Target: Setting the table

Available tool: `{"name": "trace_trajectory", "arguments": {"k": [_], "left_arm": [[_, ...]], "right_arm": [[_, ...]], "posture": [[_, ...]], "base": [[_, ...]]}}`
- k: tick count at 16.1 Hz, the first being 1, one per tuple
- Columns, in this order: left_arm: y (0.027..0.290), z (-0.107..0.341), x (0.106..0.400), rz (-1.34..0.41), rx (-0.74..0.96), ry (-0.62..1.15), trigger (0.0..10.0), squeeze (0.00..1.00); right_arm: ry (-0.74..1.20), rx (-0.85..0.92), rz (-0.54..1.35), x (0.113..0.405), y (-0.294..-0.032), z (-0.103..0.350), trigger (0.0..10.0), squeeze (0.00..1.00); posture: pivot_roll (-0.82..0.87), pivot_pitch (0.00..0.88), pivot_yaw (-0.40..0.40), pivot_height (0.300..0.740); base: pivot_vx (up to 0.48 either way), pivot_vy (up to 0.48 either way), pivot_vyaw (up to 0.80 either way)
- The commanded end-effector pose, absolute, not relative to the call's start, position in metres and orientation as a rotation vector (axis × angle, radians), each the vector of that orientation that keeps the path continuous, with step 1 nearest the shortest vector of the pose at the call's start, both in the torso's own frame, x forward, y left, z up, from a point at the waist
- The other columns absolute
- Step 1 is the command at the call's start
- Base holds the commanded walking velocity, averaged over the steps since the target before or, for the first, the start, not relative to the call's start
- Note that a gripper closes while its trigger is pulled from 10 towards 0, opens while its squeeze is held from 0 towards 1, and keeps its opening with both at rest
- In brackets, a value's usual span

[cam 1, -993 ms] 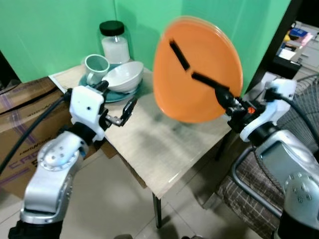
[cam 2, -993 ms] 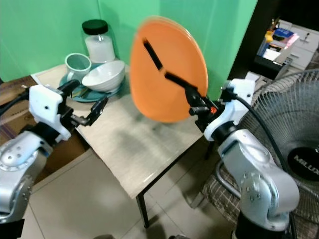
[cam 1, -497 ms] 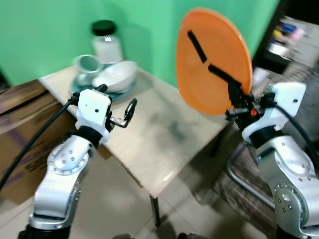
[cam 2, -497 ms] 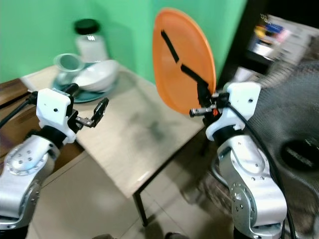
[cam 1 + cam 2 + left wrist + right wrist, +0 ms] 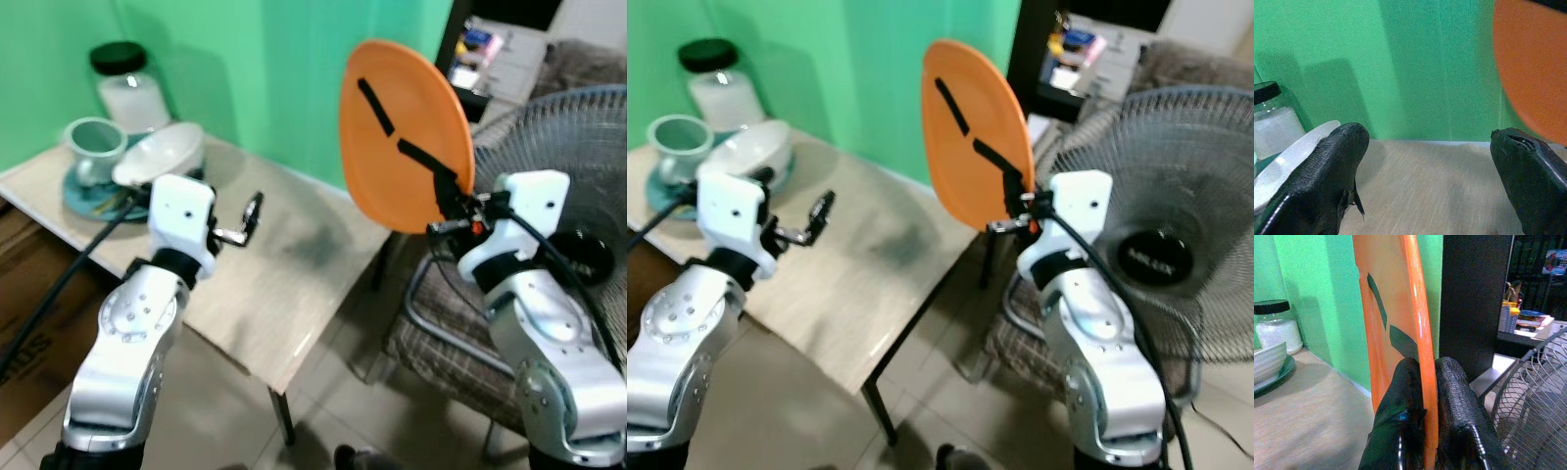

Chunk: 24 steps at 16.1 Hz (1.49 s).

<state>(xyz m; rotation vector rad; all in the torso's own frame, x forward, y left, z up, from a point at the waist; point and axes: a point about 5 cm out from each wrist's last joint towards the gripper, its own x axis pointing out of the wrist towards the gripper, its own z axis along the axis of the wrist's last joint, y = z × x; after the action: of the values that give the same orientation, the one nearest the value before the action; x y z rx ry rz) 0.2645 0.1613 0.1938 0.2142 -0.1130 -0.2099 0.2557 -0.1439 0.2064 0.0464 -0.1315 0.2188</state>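
Over on the left, the teal plate stacked with a white bowl and pale green mug (image 5: 108, 166) sits at the far corner of the beige wooden surface (image 5: 265, 284). My left tool (image 5: 235, 217) hovers spread wide, empty. Since a second ago my view swung right; my right tool (image 5: 453, 201) stays clamped on the round orange plate (image 5: 404, 137), upright off the surface's right edge, so placing remains.
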Motion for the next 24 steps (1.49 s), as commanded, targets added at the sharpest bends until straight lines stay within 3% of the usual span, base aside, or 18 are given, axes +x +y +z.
{"name": "trace_trajectory", "arguments": {"k": [1,2,3,12,24], "left_arm": [[0.161,0.195,0.267,-0.203,0.223,-0.107,10.0,0.13],[0.159,0.195,0.267,-0.22,0.242,-0.109,10.0,0.04],[0.159,0.191,0.268,-0.226,0.263,-0.101,10.0,0.03],[0.151,0.184,0.269,-0.264,0.288,-0.079,10.0,0.04],[0.153,0.183,0.268,-0.299,0.295,-0.078,10.0,0.03]], "right_arm": [[-0.176,0.039,0.206,0.255,-0.145,0.211,10.0,0.0],[-0.172,0.038,0.202,0.256,-0.144,0.209,10.0,0.0],[-0.17,0.034,0.196,0.257,-0.144,0.207,10.0,0.0],[-0.141,0.049,0.162,0.254,-0.148,0.199,10.0,0.0],[-0.205,0.145,0.354,0.244,-0.152,0.209,10.0,0.0]], "posture": [[0.11,0.0,-0.014,0.74],[0.11,0.0,-0.012,0.74],[0.1,0.0,-0.005,0.74],[0.08,0.0,0.024,0.74],[0.08,0.0,0.026,0.74]], "base": [[0.0,0.0,-0.8],[0.0,0.0,-0.8],[0.0,0.0,-0.8],[0.0,0.0,-0.8],[0.0,0.0,-0.8]]}}
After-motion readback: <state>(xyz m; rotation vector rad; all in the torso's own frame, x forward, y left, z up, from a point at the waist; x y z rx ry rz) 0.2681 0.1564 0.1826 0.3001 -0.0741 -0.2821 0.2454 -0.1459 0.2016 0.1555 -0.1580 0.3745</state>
